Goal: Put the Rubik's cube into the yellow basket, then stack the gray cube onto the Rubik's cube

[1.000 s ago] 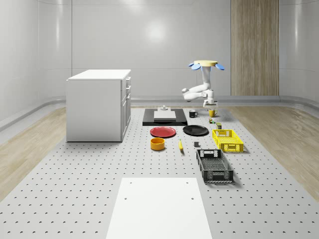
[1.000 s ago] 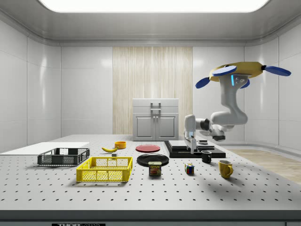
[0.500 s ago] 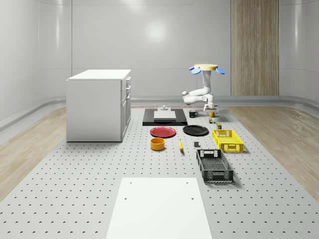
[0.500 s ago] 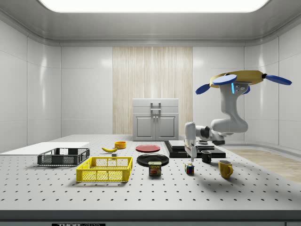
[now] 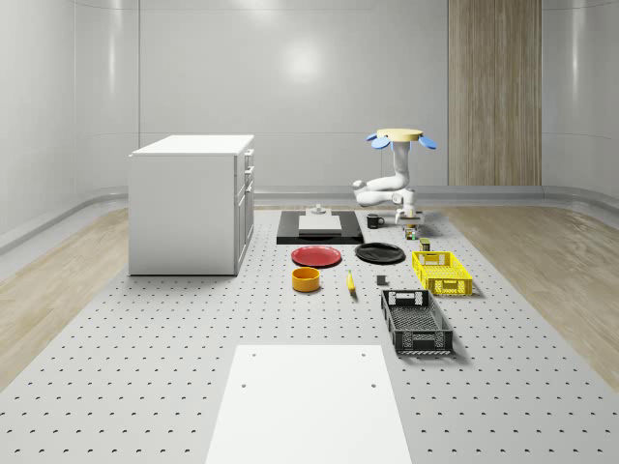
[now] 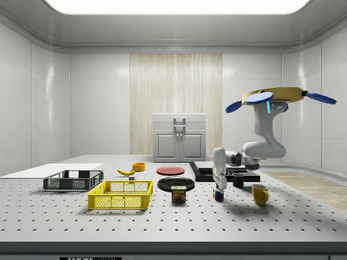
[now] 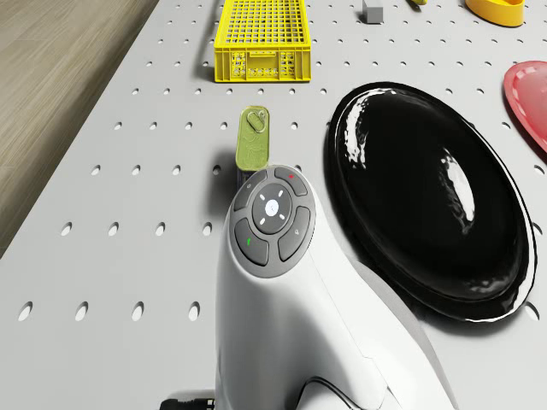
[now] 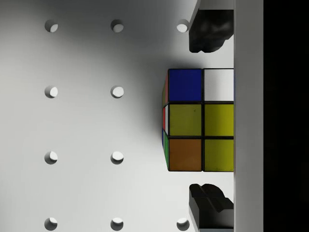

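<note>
The Rubik's cube (image 8: pixel 200 120) lies on the perforated table, and my gripper (image 8: pixel 206 118) is open around it, one fingertip (image 8: pixel 206 34) on each side with a gap to the cube. From the side, the gripper (image 6: pixel 218 185) points straight down just above the cube (image 6: pixel 218 194). The drone (image 6: pixel 274 97) hovers over the table's far end, beside the mugs. The yellow basket (image 5: pixel 442 273) stands nearer the camera than the cube (image 5: pixel 411 233) in the whole-scene view. The small gray cube (image 5: pixel 381 281) sits to that basket's left; in the drone view it (image 7: pixel 373 10) lies to the right of the basket (image 7: pixel 261 38).
A tin can (image 6: pixel 178 194) stands between the cube and the yellow basket. A black plate (image 7: pixel 427 196), red plate (image 5: pixel 316 256), orange bowl (image 5: pixel 306 279) and banana (image 5: pixel 350 281) lie nearby. A yellow mug (image 6: pixel 259 194), black mug (image 6: pixel 238 180), black basket (image 5: pixel 416 321) and white cabinet (image 5: pixel 191 203) also stand around.
The drone has dropped lower and the arm has swung down, bringing the open gripper from above the table to straddle the Rubik's cube. Nothing on the table has moved.
</note>
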`<state>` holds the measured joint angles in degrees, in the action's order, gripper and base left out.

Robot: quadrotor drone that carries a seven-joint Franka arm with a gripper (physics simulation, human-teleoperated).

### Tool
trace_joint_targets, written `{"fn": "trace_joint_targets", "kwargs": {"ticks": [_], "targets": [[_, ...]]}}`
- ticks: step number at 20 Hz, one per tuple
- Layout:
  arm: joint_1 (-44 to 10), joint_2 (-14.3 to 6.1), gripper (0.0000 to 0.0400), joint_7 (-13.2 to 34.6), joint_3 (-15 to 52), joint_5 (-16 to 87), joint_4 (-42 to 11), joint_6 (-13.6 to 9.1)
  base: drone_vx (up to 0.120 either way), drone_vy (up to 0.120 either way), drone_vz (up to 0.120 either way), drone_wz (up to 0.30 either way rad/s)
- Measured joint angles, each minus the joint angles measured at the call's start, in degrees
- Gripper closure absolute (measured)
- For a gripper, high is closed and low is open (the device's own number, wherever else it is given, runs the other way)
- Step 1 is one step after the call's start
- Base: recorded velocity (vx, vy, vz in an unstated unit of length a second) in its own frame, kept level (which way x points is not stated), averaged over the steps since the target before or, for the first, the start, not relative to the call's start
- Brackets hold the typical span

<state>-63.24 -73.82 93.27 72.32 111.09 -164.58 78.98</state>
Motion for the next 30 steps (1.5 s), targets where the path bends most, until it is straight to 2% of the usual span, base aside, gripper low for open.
{"fn": "trace_joint_targets", "kwargs": {"ticks": [10, 14, 20, 24, 28, 30], "targets": [[-3.0, -1.4, 0.0, 0.3, -2.0, 2.0, 3.2, 3.1, 0.0, 0.0, 0.0, 0.0], [-3.5, -1.9, 0.0045, 0.5, -2.2, 2.0, 3.6, 3.8, 0.0, 0.0, 0.0, 0.0], [-4.0, -2.7, 0.0068, 0.7, -2.2, 1.8, 3.9, 4.7, 0.0, 0.0, 0.0, 0.0], [-4.2, -3.1, 0.0073, 1.1, -0.6, 0.2, 3.5, 4.5, 0.0, 0.0, 0.0, 0.0], [-4.5, -3.4, 0.0074, 1.6, 2.2, -2.6, 3.0, 3.7, 0.01, 0.0, 0.12, 0.0], [-4.7, -3.7, 0.0074, 1.8, 3.3, -3.7, 2.8, 3.6, 0.12, 0.0, 0.12, 0.0]]}}
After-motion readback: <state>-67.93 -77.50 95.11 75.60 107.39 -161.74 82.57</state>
